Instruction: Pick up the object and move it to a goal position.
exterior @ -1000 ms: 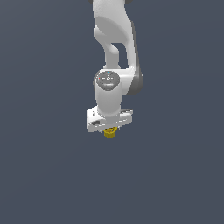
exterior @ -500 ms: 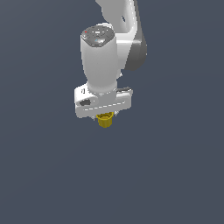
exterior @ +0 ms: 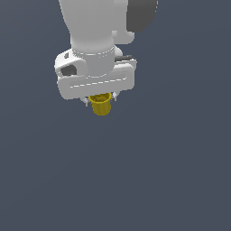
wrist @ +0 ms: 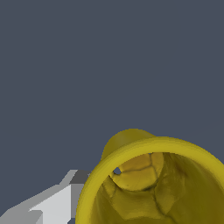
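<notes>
The jaws pinch the yellow cup [exterior: 101,104] between them, hanging beneath the white gripper [exterior: 100,100].

The background [exterior: 180,171] is one flat field of dark slate blue-grey, the same from the exterior view's left to its right. It shows no wall, no floor line, no corner and no furniture. The light is even and soft, and it puts no shadow on this field. In the wrist view the backdrop has the same plain dark colour, without texture or marks.
</notes>
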`<state>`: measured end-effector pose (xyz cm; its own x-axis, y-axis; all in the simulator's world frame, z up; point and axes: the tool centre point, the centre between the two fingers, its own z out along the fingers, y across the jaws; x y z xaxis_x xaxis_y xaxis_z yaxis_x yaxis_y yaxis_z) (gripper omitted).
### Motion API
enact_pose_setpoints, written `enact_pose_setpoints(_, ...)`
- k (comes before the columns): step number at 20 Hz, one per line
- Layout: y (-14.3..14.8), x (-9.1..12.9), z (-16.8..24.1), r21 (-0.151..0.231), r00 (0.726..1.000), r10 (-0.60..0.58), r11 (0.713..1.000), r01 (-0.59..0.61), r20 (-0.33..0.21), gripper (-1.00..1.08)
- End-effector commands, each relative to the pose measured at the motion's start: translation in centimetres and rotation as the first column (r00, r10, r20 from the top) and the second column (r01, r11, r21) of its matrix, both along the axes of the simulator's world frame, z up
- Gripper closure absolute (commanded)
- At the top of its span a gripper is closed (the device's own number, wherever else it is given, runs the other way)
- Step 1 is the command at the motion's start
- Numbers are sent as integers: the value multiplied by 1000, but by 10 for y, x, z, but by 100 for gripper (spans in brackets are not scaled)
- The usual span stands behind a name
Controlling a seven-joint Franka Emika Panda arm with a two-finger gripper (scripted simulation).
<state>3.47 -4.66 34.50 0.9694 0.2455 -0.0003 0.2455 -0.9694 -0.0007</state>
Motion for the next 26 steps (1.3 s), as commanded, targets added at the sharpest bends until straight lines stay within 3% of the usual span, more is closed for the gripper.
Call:
enact_pose_setpoints(1,-4,1,26,0,1000,0,1000,0,0,108)
enact_pose_setpoints(14,-20,9,122,0,1000,0,1000,0,0,108)
enact_pose_setpoints(26,-26,14,160,0,1000,0,1000,0,0,108)
